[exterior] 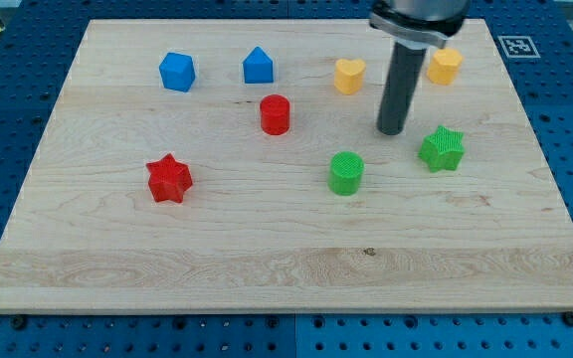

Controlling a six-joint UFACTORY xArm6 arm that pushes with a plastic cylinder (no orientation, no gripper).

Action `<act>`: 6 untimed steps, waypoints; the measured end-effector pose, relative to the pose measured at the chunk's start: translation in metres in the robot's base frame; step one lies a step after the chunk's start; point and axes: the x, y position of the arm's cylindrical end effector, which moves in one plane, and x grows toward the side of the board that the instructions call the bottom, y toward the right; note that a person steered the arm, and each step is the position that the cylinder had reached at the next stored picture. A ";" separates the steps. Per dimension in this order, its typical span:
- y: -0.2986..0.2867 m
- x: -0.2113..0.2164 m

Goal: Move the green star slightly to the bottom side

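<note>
The green star (442,149) lies on the wooden board (267,259) at the view's right, about mid-height. My tip (392,131) rests on the board just left of and slightly above the star, a small gap apart from it. A green cylinder (346,172) stands to the lower left of my tip.
A red cylinder (276,114) and a red star (169,179) lie to the left. A blue cube (177,72) and a blue house-shaped block (258,66) sit near the top. A yellow heart (349,75) and a yellow hexagon (444,66) flank the rod at the top.
</note>
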 end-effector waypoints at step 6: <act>-0.024 0.036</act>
